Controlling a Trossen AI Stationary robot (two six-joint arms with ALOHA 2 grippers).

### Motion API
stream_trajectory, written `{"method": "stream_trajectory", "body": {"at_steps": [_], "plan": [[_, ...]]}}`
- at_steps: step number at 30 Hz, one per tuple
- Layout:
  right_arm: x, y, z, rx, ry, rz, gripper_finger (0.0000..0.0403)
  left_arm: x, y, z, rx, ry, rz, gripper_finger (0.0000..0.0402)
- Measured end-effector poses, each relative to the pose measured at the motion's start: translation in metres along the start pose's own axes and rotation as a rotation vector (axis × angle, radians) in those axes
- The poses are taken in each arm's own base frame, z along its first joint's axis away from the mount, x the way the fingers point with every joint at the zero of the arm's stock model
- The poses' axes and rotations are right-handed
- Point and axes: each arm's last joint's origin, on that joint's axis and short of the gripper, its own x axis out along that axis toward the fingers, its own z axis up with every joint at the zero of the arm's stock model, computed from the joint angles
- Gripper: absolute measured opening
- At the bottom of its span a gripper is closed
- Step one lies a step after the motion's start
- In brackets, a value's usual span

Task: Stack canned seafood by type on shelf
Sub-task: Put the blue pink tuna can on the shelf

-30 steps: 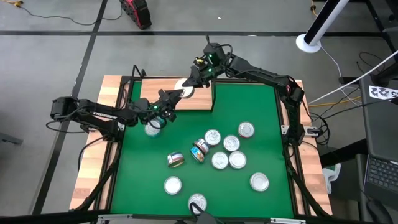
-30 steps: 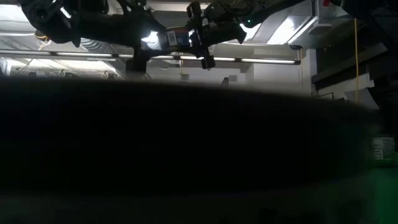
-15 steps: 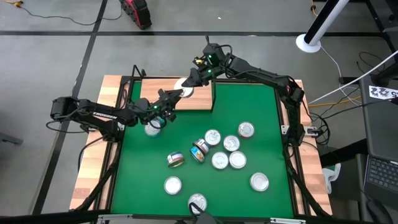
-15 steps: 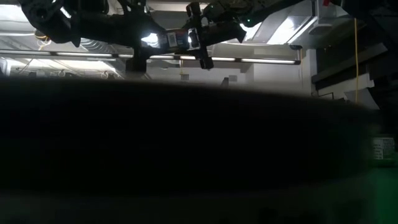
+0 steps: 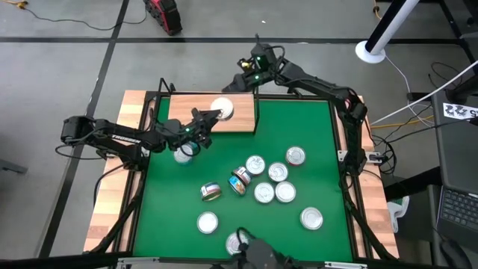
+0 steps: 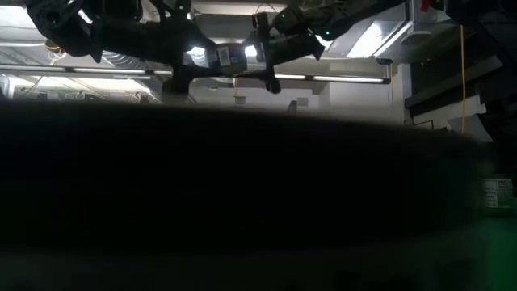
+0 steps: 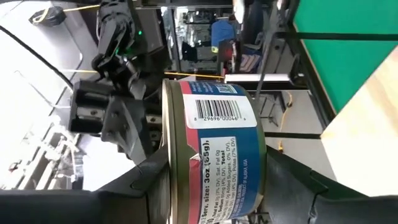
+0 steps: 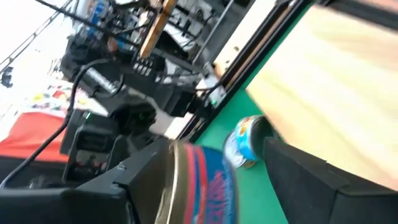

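My left gripper [image 5: 211, 114] is shut on a tin [image 5: 222, 110] with a red and blue label, held over the wooden shelf [image 5: 187, 112] at the mat's far left. The low view shows the tin [image 6: 229, 58] side-on. My right gripper [image 5: 240, 82] is open beyond the shelf's far edge, its fingers [image 8: 124, 186] wide apart and off the tin. Another tin [image 5: 183, 153] stands on the green mat just below my left gripper. Several more tins [image 5: 269, 175] stand clustered mid-mat, and two [image 5: 211, 191] lie on their sides. My left gripper [image 7: 214, 186] pinches the tin by its flat ends, one finger [image 7: 146, 183] on the lid's rim [image 7: 166, 155] and the other under the base [image 7: 264, 168]. It comes level from the table's left. The tin is upright, lid up, lifted above the shelf board.
Single tins stand near the mat's near edge [image 5: 207, 222] and at its right [image 5: 311, 217]. Black frame rails [image 5: 347, 149] run along the mat's sides. The shelf board to the left of the held tin is bare wood.
My right gripper has drawn back from the tin toward the table's far edge. The tin stays in my left gripper over the shelf.
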Motion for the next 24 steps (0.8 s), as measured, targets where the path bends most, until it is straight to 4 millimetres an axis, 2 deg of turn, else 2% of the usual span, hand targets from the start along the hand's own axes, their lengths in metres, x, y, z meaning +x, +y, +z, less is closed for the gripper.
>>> {"method": "stream_trajectory", "body": {"at_steps": [5,14,18,24], "plan": [[-0.014,-0.007,0.015,-0.059,-0.078,0.005,0.0261,-0.001,-0.004,0.002,-0.062,-0.009,-0.034,0.0196],[-0.038,-0.002,0.041,-0.247,-0.221,0.145,0.0262,0.003,-0.012,0.008,-0.150,-0.117,-0.102,0.0197],[-0.049,0.007,0.044,-0.276,-0.246,0.160,0.0262,0.021,-0.016,0.018,-0.138,-0.131,-0.132,0.0197],[-0.071,0.027,0.047,-0.346,-0.272,0.208,0.0262,0.063,-0.024,0.022,-0.131,-0.077,-0.163,0.0198]]}}
